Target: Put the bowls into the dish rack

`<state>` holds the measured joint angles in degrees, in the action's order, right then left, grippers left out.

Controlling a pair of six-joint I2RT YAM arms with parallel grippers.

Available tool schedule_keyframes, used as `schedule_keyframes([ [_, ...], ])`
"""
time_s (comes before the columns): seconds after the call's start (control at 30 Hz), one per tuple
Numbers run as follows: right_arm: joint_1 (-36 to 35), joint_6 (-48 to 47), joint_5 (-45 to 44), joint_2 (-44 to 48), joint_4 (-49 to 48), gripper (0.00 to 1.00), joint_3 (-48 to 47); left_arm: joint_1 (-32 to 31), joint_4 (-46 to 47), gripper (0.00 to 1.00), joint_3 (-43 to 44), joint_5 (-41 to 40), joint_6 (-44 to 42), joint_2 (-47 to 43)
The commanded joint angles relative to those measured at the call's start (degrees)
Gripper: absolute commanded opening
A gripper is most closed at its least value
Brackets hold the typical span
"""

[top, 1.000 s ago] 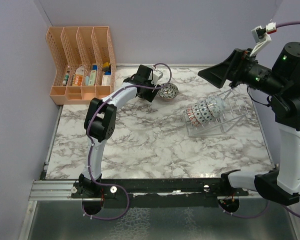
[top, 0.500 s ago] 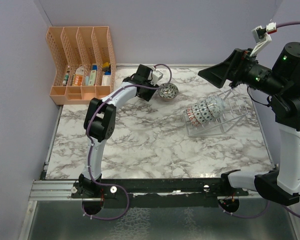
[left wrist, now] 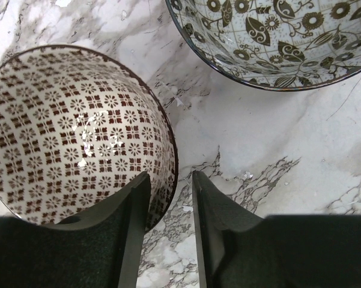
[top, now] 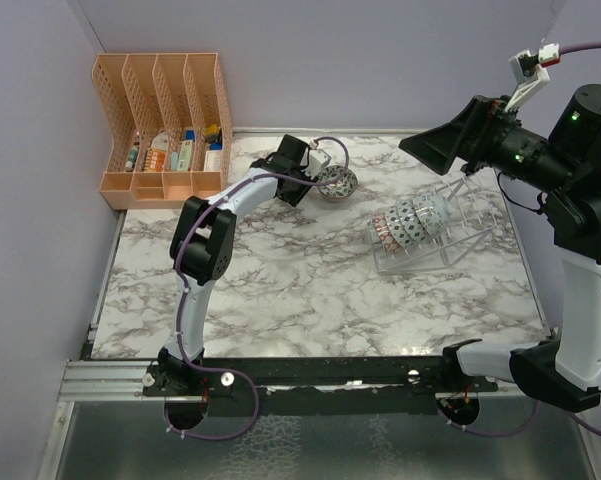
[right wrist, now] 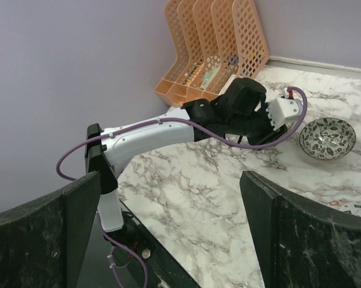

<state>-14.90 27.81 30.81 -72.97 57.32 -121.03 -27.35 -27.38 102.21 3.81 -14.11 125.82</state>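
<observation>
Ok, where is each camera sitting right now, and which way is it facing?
Top external: above and behind the bases, looking down on the marble table; left arm, right arm, dish rack and orange organizer show.
Left wrist: low over the table, looking down; its own jaws straddle the red-patterned bowl's rim.
Right wrist: raised at the right, facing left across the table at the left arm; its open jaws frame the view.
Shared: the dark-patterned bowl shows in all three.

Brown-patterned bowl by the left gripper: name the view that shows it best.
Left wrist: the brown-patterned bowl shows close up, its rim straddled by the left gripper. In top external and right wrist views the left arm hides it; only the floral bowl beside it shows.
</observation>
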Motion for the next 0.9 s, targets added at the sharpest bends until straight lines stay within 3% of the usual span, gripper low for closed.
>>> schedule_keyframes([
  [0.0, 0.22, -0.54, -2.55, 0.29, 1.63, 1.00, -3.28, -0.50, 0.66, 0.34, -0.97, -2.00, -0.32, -0.49],
  [0.03, 0.22, -0.56, -2.96, 0.41, 1.85, 1.00, -3.51, -0.51, 0.93, 0.32, -1.49, -2.38, -0.11, -0.73],
  [0.2, 0.22, -0.56, -4.81, 0.93, 2.34, 0.98, -3.77, -0.51, 1.42, 0.00, -3.54, -3.49, 0.78, -2.40],
  [0.37, 0.22, -0.59, -5.49, 1.55, 2.11, 0.97, -3.99, -0.68, -0.38, 0.00, -4.18, -3.89, 4.72, -6.53],
  [0.57, 0.22, -0.04, -5.33, 1.77, 0.94, 0.97, -4.74, -1.96, 2.03, 0.00, -8.37, 2.36, 19.02, -18.59],
  [0.73, 0.22, 0.48, -5.49, 2.49, -0.80, 1.00, -4.35, -5.39, 16.55, 0.00, -18.53, 12.81, 37.41, -32.14],
  [0.87, 0.22, 1.36, -3.73, 2.22, -1.42, 0.99, -4.57, -9.89, 31.84, 0.00, -23.37, 17.82, 53.62, -36.66],
])
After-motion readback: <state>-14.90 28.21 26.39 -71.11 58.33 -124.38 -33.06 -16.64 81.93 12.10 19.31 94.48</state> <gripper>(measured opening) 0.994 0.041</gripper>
